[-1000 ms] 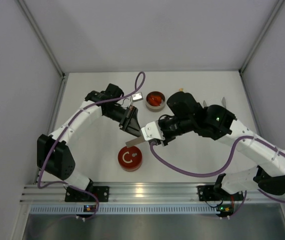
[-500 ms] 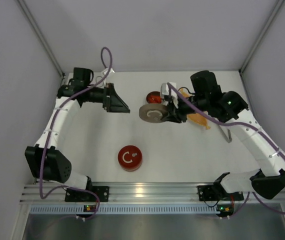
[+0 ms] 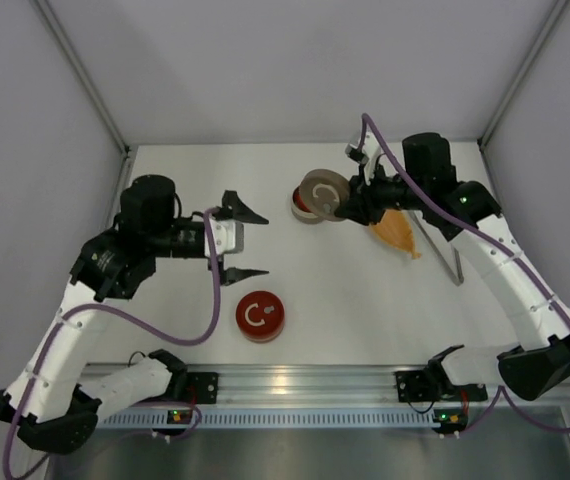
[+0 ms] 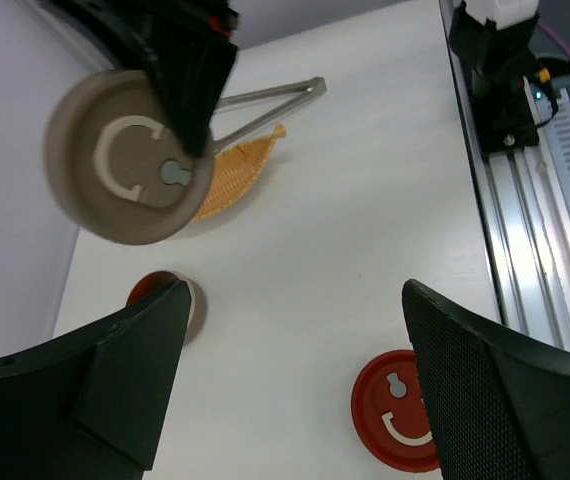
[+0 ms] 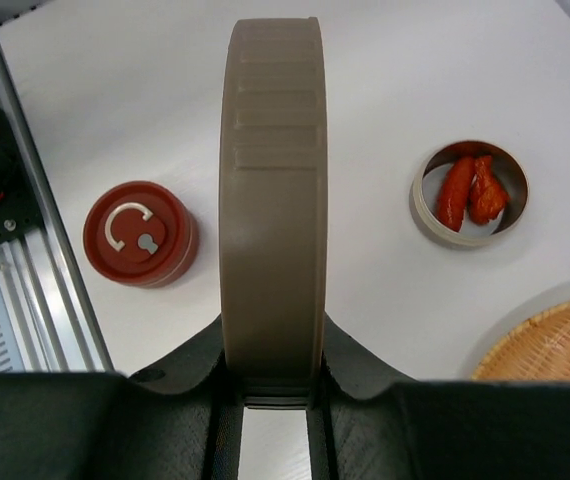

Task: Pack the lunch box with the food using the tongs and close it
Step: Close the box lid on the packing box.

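red food slices [image 5: 468, 190] in an open beige tin [image 5: 420, 205], just to the left of the right pincer [image 5: 273, 372] from above, ahead and to the right in its own wrist view. clenched in that pincer, a round beige lid [image 5: 272, 180], tilted, its marked face showing from above, one finger flat against each face, rim toward the wrist camera. from above, hangs over the tin and hides most of it, leaving only a sliver of rim and red.

on the right pincer's other side, an orange leaf-shaped dish [image 3: 397, 232] flat on the white table [image 3: 365, 300]. just beyond the dish, farther from the pincer, slender grey tongs [image 3: 447, 248], lying flat and ungripped.

nearer the left pincer [image 3: 243, 241], a closed red tin [image 3: 258, 316] with a white hook mark on top, just toward the bases from the lower finger, not touching it.

right arm stretched out from its base, elbow bent, forearm turned inward to the left, wrist about level. left arm lifted, forearm aimed across toward the right arm, pincer released, fingers spread wide with nothing between them, well apart from the lid and the beige tin.
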You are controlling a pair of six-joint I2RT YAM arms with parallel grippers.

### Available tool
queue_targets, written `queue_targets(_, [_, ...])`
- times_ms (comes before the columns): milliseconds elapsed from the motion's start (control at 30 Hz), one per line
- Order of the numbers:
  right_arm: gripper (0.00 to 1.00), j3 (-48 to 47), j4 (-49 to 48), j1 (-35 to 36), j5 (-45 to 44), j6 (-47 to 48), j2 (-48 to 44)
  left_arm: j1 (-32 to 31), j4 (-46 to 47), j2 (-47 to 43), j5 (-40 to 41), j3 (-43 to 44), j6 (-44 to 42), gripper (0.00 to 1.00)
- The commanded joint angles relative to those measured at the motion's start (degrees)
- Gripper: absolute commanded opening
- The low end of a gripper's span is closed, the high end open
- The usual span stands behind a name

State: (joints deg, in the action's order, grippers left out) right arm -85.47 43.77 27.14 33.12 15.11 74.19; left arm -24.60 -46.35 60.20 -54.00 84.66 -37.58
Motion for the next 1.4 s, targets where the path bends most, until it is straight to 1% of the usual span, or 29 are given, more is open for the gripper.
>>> queue_targets(0, [0.0, -0.22, -8.78, -0.24, 0.01, -6.49, -1.33, -12.18, 4.83, -1.31, 17.32, -5.73, -10.84, 0.91])
queue_targets(67, [0.0, 0.13, -9.75, -0.24, 1.06, -9.65, -0.9, -15.99, 7.14, -0.8, 24.07, -6.18, -10.67, 0.91])
queue_targets(100, [0.0, 0.39, -10.02, -0.33, 1.41, -10.53, -0.72, -18.62, 7.15, 0.17, 24.9, -6.0, -12.41, 0.9])
queue_targets(133, [0.0, 1.09, -10.19, -0.24, 2.37, -12.02, -0.63, -19.77, 6.8, 0.52, 25.6, -5.83, -13.56, 0.9])
queue_targets(167, [0.0, 1.44, -10.98, -0.24, 2.73, -12.73, -0.72, -22.31, 7.06, 0.88, 28.22, -5.82, -14.27, 0.9])
queue_targets(300, [0.0, 2.33, -12.21, -0.24, 4.84, -14.67, -1.07, -26.63, 10.22, 2.81, 33.77, -5.82, -16.82, 0.91])
queue_targets(333, [0.0, 2.33, -12.22, -0.33, 4.93, -14.67, -1.16, -27.16, 12.57, 2.99, 34.83, -5.91, -16.56, 0.91])
queue_targets(467, [0.0, 2.24, -11.87, 0.2, 5.99, -14.67, -1.77, -27.69, 16.19, 5.09, 37.65, -4.51, -14.71, 0.94])
queue_targets(633, [0.0, 3.29, -10.9, 1.51, 6.51, -13.8, -3.26, -27.69, 19.1, 6.94, 37.91, -3.72, -13.92, 0.97])
queue_targets(933, [0.0, 5.49, -10.37, 2.39, 8.1, -13.09, -4.94, -27.61, 22.53, 9.14, 38.97, -3.01, -15.33, 0.97])
queue_targets(1233, [0.0, 6.02, -10.28, 2.75, 8.89, -12.92, -5.46, -27.69, 22.44, 11.25, 39.41, -0.47, -14.97, 0.97])
queue_targets(1367, [0.0, 6.02, -10.63, 2.84, 9.41, -12.92, -6.08, -27.69, 19.82, 12.13, 38.62, 0.5, -15.33, 0.97])
